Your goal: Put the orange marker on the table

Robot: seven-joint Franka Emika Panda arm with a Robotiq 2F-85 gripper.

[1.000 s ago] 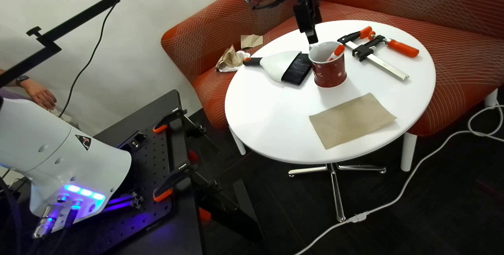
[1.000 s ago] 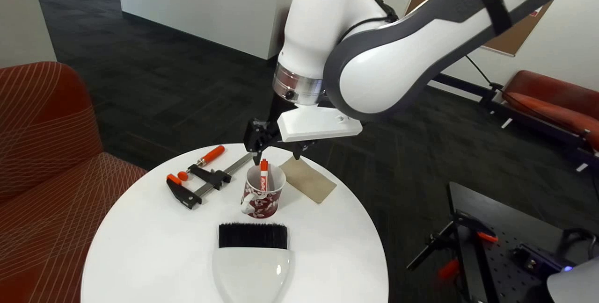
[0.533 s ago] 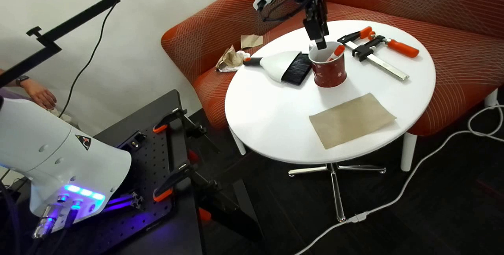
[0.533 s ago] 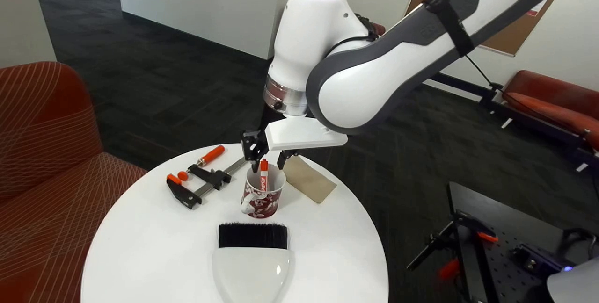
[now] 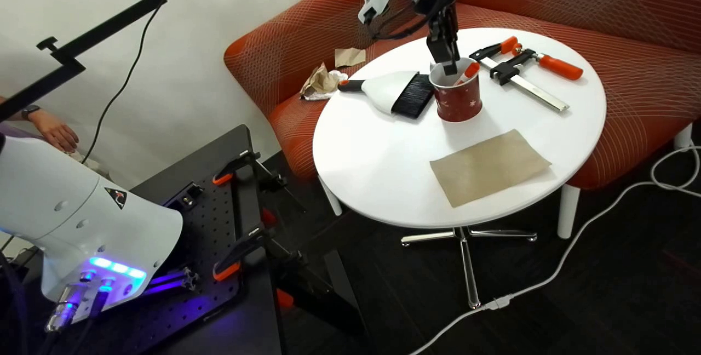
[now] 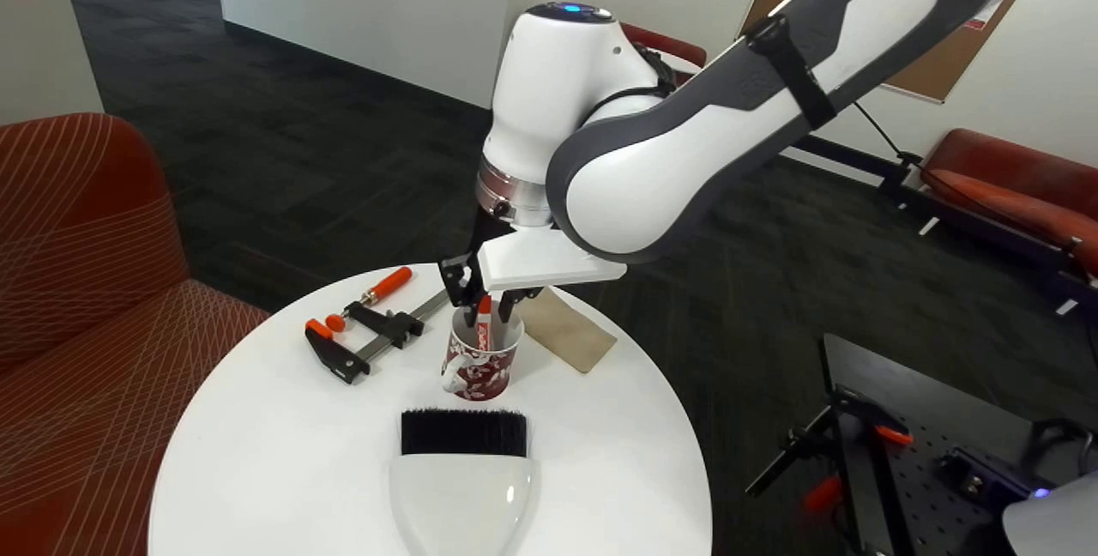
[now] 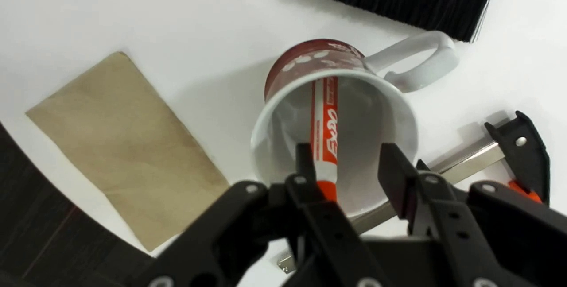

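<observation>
The orange marker point(image 7: 325, 123) leans inside the red mug point(image 5: 459, 104), its orange cap sticking up above the rim in both exterior views. That mug stands upright on the round white table point(image 5: 378, 163), its handle at the upper right in the wrist view. My gripper point(image 7: 349, 158) hangs just over the mug opening, pointing down. Its jaws are apart, one on each side of the marker, with a gap on the marker's right side. The left finger point(image 7: 305, 163) lies close along the marker and partly covers the cap; whether they touch I cannot tell.
A dustpan point(image 5: 383, 89) with a black brush point(image 6: 463, 433) lies near the mug. Bar clamps with orange handles point(image 5: 559, 67) lie on another side of it. A tan rectangular mat point(image 5: 490, 169) lies flat near the table's edge.
The gripper has come down toward the mug opening, and its jaws have drawn closer together around the marker's cap. Marker and mug have stayed put.
</observation>
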